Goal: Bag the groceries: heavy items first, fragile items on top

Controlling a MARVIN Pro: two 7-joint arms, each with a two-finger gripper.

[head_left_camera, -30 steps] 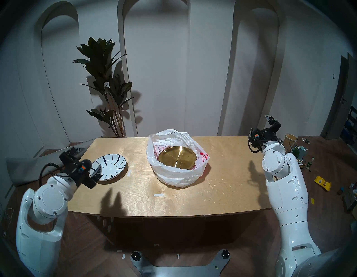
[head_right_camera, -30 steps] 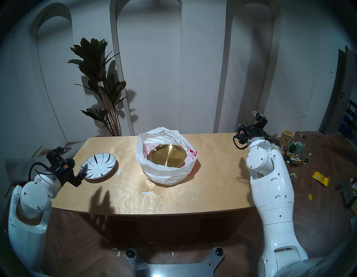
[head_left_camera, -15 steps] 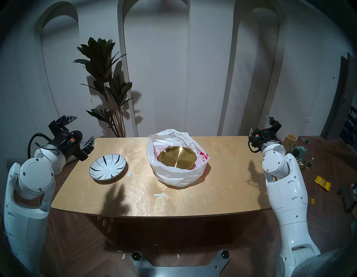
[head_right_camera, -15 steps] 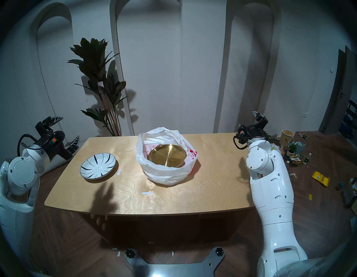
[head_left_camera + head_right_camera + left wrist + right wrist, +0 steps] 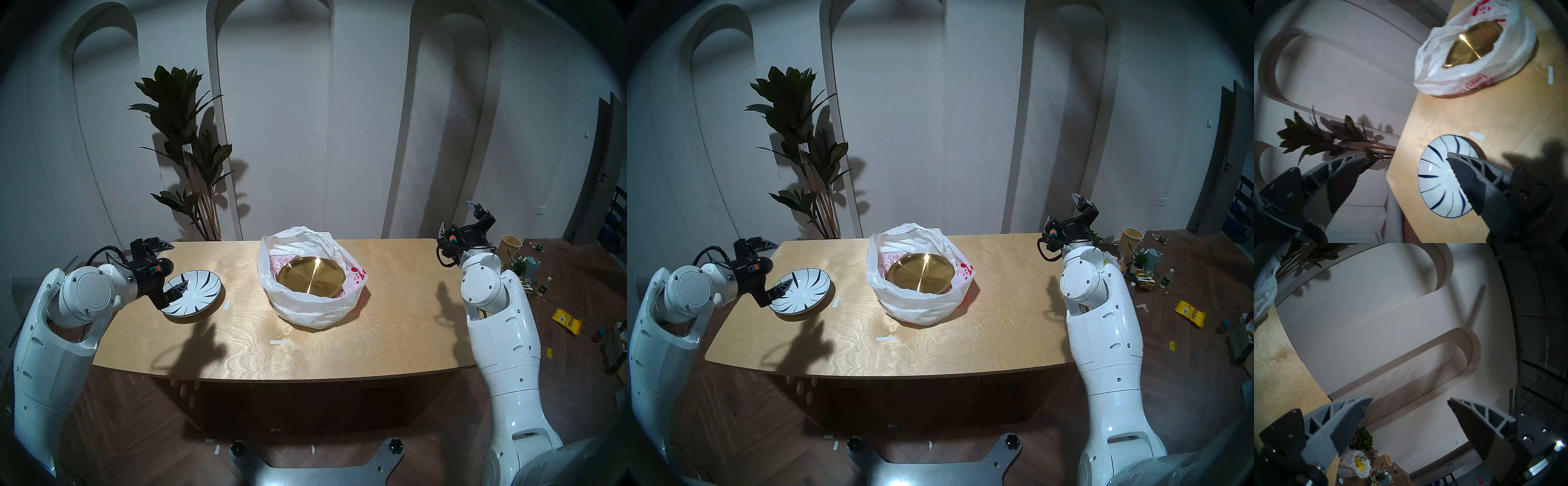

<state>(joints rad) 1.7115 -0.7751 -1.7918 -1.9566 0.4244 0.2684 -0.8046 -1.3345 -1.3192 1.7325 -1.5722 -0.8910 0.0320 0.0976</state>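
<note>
The plastic bag [image 5: 312,281] stands open in the middle of the table [image 5: 390,322], and the gold plate [image 5: 311,274] already lies flat inside it, so the heavy item seems to be packed. The striped plate [image 5: 198,293] is not yet in the bag; it rests on the table to the left of the bag, well apart from it. The left gripper [image 5: 171,268] is at the far-left side of this plate with its jaws wide apart, one finger [image 5: 1473,179] above the plate's inside and the other outside its rim, and it holds nothing. The right gripper [image 5: 456,219] is to the right of the bag, beyond the table's edge, jaws apart and empty. In my judgement, what remains is to grip the striped plate and lay it on the gold one.
</note>
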